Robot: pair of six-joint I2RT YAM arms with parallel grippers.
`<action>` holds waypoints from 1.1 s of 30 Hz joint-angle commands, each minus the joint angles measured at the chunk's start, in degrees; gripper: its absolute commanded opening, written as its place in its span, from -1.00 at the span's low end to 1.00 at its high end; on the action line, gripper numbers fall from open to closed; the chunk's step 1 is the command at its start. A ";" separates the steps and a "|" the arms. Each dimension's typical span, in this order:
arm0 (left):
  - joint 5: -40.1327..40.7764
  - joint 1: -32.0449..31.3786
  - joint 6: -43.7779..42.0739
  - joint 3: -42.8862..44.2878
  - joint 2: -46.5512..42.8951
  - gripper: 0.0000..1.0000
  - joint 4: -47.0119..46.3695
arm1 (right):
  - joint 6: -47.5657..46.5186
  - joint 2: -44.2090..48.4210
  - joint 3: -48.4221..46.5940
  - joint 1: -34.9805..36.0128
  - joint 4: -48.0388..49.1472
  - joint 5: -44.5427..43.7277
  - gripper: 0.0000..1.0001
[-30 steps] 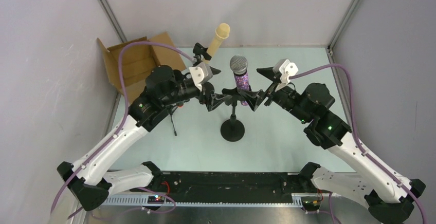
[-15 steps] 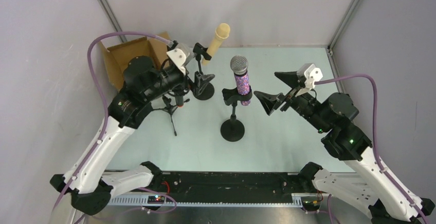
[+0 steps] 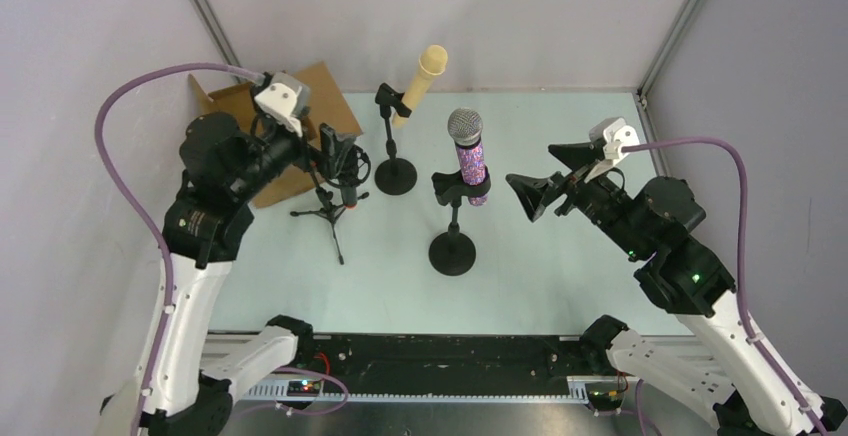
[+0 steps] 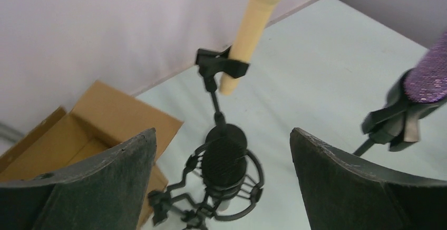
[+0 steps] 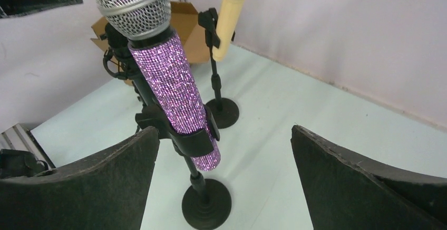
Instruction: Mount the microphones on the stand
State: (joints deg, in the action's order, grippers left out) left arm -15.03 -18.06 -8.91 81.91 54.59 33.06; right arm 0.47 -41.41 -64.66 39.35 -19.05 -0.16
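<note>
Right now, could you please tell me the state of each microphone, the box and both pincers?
Cream microphone: clipped, tilted, on the rear round-base stand.
Purple glitter microphone: clipped on the front round-base stand.
Black microphone: seated in the ring mount of the tripod stand.
Cardboard box: open.
Left pincer: open, holding nothing.
Right pincer: open, holding nothing.

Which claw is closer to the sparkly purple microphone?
Right. The right gripper sits open just right of the purple microphone; the left gripper is farther to its left, open by the black microphone.
</note>
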 commanded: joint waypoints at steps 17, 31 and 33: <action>-5.79 17.88 3.75 6.38 -2.40 0.99 14.13 | -1.50 -2.74 -1.72 -3.49 -9.76 20.78 0.99; -10.70 19.76 3.90 7.67 -3.03 0.99 19.12 | -3.94 -13.40 0.85 -18.13 5.58 47.69 0.99; -11.02 19.74 4.19 7.64 -2.96 0.99 19.07 | -3.66 -15.27 0.98 -18.11 8.78 48.46 0.99</action>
State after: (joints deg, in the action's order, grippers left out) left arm -23.94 1.19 -4.62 87.92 52.16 51.79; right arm -2.07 -54.15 -63.68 21.52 -19.97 42.46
